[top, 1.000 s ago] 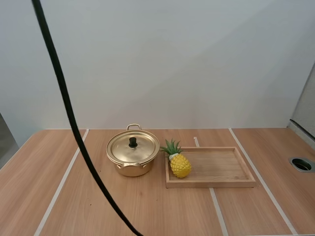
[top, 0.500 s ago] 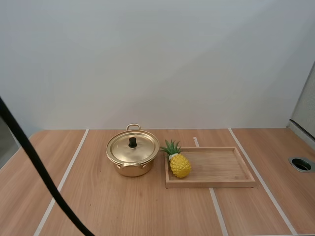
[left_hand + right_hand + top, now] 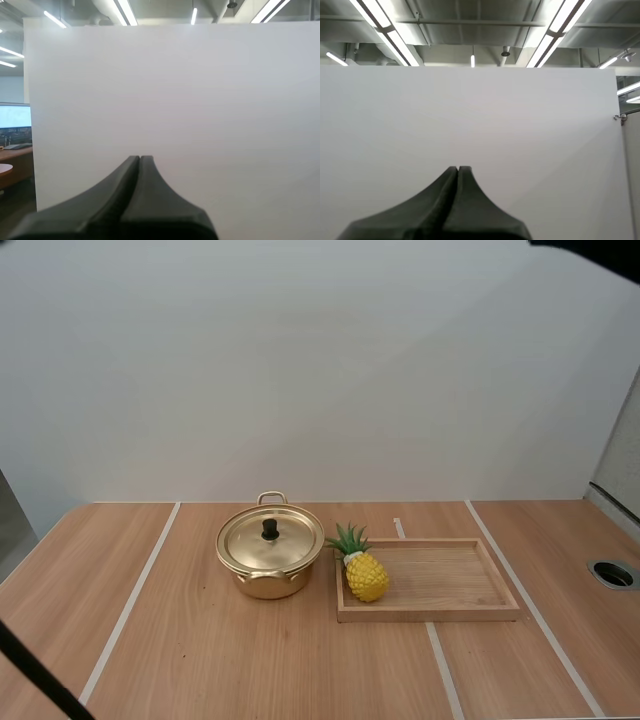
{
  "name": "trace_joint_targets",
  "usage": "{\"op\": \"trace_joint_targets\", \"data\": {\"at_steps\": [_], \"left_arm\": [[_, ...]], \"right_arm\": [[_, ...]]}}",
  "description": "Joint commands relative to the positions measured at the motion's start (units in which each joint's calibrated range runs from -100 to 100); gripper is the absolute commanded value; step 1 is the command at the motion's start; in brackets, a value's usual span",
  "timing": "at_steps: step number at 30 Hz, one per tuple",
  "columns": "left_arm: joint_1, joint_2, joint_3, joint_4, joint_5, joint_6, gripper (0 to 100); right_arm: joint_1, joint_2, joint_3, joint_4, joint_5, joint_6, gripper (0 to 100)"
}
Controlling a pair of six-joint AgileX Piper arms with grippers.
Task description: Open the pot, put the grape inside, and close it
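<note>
gold pot (image 3: 270, 587) with black knob (image 3: 270, 530); yellow pineapple (image 3: 367, 577), green leaves (image 3: 348, 539); light wooden tray (image 3: 450, 580).

Bright, even overhead light; soft shadow under the pot (image 3: 268, 586) (lid (image 3: 248, 542) gleams faintly).

pot (image 3: 270, 558) near table (image 3: 200, 665) centre, lid (image 3: 285, 543) seated. black knob (image 3: 270, 530) upright, open air above: top approach unobstructed. pineapple (image 3: 366, 576) stands at left end of wooden tray (image 3: 450, 585), just beside pot's right flank; gap narrow, side access there tight. raised tray rim borders pineapple on near side. bare tabletop left of pot and along near edge. bare tray floor right of pineapple. round hole (image 3: 613, 574) in table, far right.
</note>
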Motion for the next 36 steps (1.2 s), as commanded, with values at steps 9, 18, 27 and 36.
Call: {"op": "trace_joint_targets", "data": {"at_steps": [9,18,27,36], "left_arm": [[3.12,-10.4,16.6,-0.1,-10.8,-0.9,0],[2.74,-11.3,27.0,-1.5,-19.6,-1.5,0],[2.01,-11.3,54.1,1.1,-55.2,-1.4,0],[2.01,-11.3,71.7,0.6,-58.5,-3.9,0]], "right_arm": [[1.9,-5.7,16.5,-15.6,-2.4,12.1,0],[1.9,-8.8,30.9,-17.8,-12.2,12.1,0],[1.8,-8.8,48.5,-17.6,-18.8,12.1,0],[1.8,-8.8,61.6,-15.8,-18.8,12.1,0]]}}
